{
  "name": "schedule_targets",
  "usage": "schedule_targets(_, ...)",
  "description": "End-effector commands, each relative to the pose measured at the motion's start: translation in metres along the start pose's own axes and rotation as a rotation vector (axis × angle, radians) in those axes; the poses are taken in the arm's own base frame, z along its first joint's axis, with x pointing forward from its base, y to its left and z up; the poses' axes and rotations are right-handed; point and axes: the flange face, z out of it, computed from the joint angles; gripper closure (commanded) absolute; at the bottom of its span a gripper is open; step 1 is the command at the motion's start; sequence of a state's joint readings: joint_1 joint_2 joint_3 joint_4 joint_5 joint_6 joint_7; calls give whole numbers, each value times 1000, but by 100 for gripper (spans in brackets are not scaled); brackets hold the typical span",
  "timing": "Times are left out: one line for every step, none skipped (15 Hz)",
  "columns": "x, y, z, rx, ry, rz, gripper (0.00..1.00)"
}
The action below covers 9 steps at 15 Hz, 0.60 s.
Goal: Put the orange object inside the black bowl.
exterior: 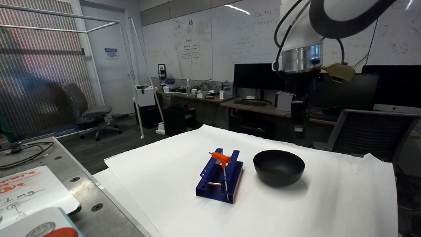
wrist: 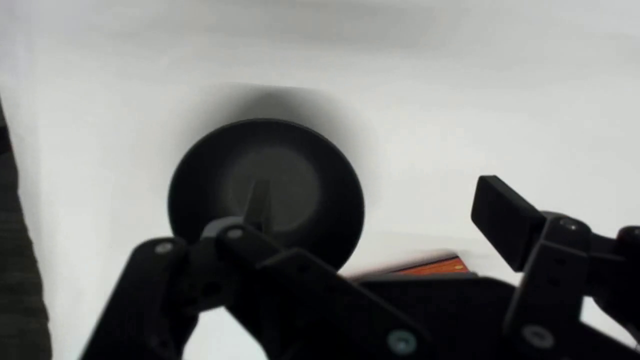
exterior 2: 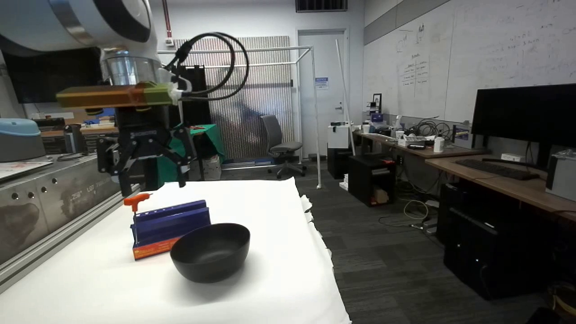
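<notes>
The orange object is a T-handled tool (exterior: 221,158) with a thin metal shaft. It stands upright at one end of the dark blue holder (exterior: 235,179), and its handle (exterior 2: 136,200) rises above the holder. The round black bowl (exterior: 279,168) sits beside the holder on the white-covered table, and nothing shows inside it. It also shows in an exterior view (exterior 2: 210,253) and in the wrist view (wrist: 300,145). My gripper (exterior 2: 154,182) is open and empty, raised above the table. In the wrist view its fingers (wrist: 378,212) are wide apart, and the tool is hidden there.
The holder has an orange side face (exterior 2: 155,248), partly seen in the wrist view (wrist: 435,267). A metal bench (exterior: 88,194) with papers runs along one table side. A desk with monitors (exterior: 260,75) and a chair (exterior: 371,138) stand beyond the table.
</notes>
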State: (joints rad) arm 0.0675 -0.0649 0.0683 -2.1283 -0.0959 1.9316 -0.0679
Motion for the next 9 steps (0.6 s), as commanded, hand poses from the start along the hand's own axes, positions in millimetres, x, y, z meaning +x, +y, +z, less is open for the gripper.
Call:
schedule_targets(30, -39, 14, 14, -9, -14, 0)
schedule_targets(37, -50, 19, 14, -5, -16, 0)
schedule_targets(44, -63, 25, 9, 1, -25, 0)
schedule_targets(50, -74, 29, 6, 13, -30, 0)
schedule_targets(56, -84, 34, -3, 39, -32, 0)
schedule_targets(62, -92, 37, -16, 85, -19, 0)
schedule_targets(70, -100, 40, -18, 115, -16, 0)
schedule_targets(76, -104, 43, -18, 138, -21, 0)
schedule_targets(83, -108, 46, -9, 149, -20, 0)
